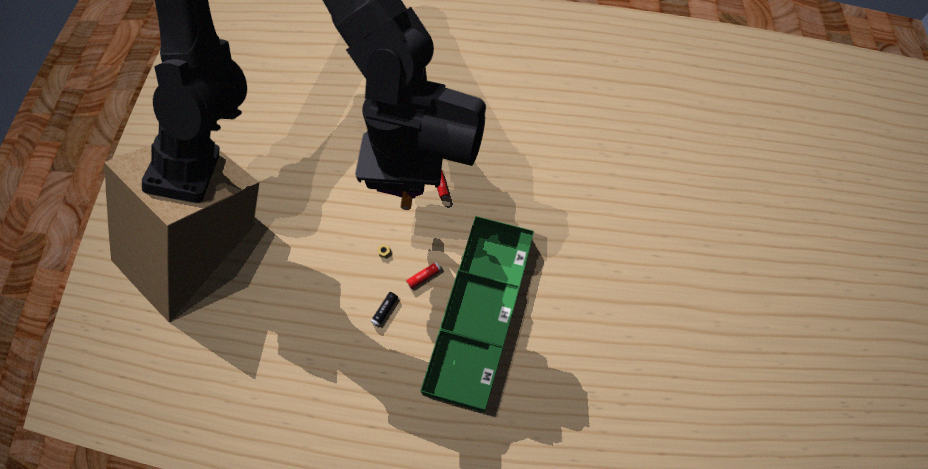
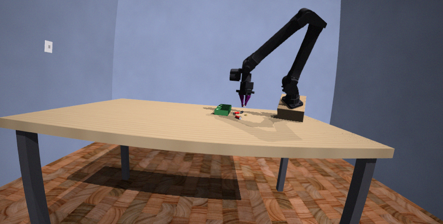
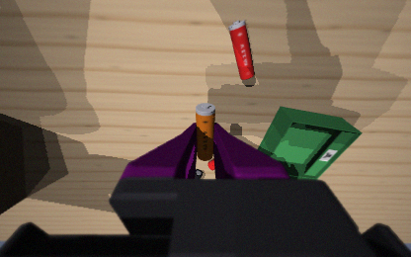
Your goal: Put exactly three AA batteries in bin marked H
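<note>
Orange and capped in silver, the battery (image 3: pixel 205 132) we carry sits pinched between our purple fingers at the centre of the wrist view, its top half standing proud of the tips. The fingers stand narrow, closed on its lower body, and the gripper (image 2: pixel 244 101) hangs above the tabletop (image 1: pixel 648 206), clear of the wood in the side view.

We judge the battery a light, stiff, smooth metal cylinder: easy to lift, quick to roll, and apt to slip or swivel if held by an end. The hold across its round middle, as we have it, looks the safest one, with the long axis running out past the fingertips.

From above, the green tray (image 1: pixel 480 311) lies at lower centre-right of the frame, three compartments in a row; the middle one carries the H label (image 1: pixel 504 314), and all three look to hold nothing yet. A red battery (image 1: pixel 443 188) lies just beside the gripper at mid-frame, partly hidden by it. A second red battery (image 1: pixel 424 275) rests close to the tray's left wall, a black battery (image 1: pixel 384 308) lower left of that, and a small brass nut (image 1: pixel 384 250) above them. We judge three more batteries must follow this one, while the nut stays put.
</note>
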Robot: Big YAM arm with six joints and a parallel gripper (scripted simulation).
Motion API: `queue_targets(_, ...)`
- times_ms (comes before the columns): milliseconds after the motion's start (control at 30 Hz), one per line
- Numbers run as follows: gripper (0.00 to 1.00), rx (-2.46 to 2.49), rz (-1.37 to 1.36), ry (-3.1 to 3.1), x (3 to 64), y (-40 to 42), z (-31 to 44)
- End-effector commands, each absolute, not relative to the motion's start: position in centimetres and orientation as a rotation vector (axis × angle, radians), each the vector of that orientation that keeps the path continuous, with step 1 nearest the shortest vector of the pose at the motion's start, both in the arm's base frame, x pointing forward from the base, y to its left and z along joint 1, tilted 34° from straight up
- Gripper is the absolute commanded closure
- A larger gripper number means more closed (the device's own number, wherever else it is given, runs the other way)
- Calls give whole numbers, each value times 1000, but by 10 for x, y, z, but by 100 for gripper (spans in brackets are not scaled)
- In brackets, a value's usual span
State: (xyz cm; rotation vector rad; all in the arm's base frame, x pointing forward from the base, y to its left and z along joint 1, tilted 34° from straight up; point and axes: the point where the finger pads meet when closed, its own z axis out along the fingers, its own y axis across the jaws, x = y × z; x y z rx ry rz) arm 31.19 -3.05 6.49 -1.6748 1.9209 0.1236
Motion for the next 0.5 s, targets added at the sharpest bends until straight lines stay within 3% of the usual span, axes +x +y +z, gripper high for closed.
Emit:
queue_targets(0, 91, -1508, 141, 2044, 339, -57, 71)
queue_targets(467, 91, -1493, 162, 2066, 369, -118, 52)
